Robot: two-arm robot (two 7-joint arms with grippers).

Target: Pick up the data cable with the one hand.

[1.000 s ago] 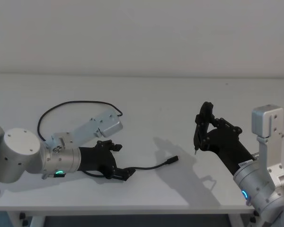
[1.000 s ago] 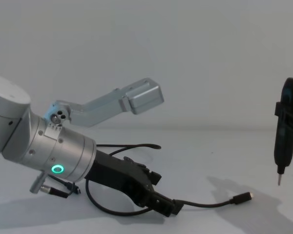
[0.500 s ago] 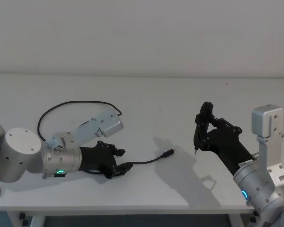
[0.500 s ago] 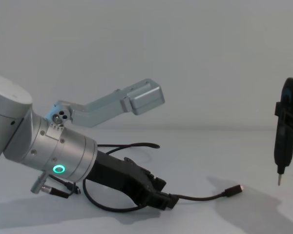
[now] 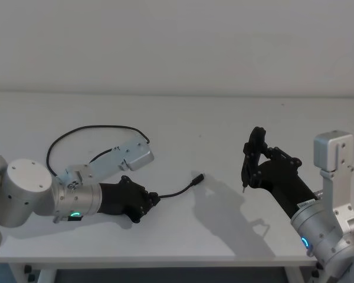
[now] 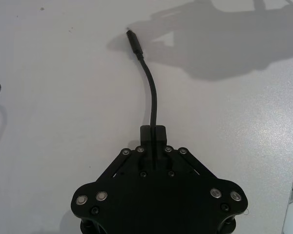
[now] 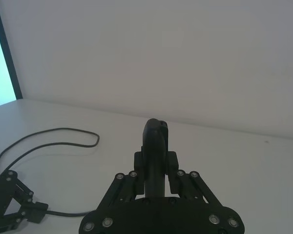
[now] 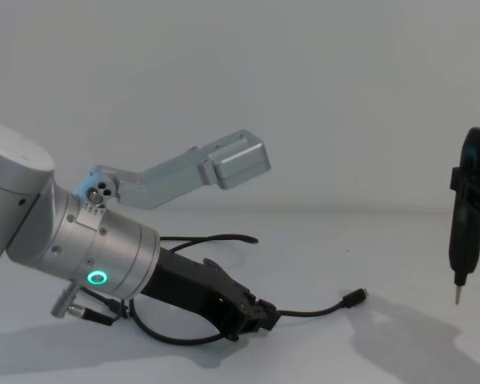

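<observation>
Black and matt, the data cable (image 5: 178, 191) is seen as a long, thin, flexible lead on the left half of the table (image 5: 224, 112). A wide loop of it is laid on the surface behind the left arm. From there it is carried under the arm and is hidden by the silver cylinder (image 5: 85, 200) that bears the green glowing ring (image 5: 75, 214). Near its free end it is pinched by the left gripper (image 5: 154, 199), whose short fingers (image 6: 153, 132) are pressed together on it low over the tabletop. Beyond the fingers a short stretch is bent in a gentle curve toward the right and is ended by a small slim plug (image 5: 197, 176). In the chest view this end is turned slightly upward, and whether the plug is touching the table cannot be told.

The right gripper (image 5: 249, 162) is held upright above the right half of the table, well apart from the cable. Its fingers are closed on a black, pen-like tool with a thin metal tip.

The table is white and smooth, and soft grey shadows of both arms are cast on it. It is backed by a plain pale wall (image 5: 177, 41). In the right wrist view a bright pale-blue strip edged by a dark upright bar (image 7: 2, 53) is seen beside the wall.
</observation>
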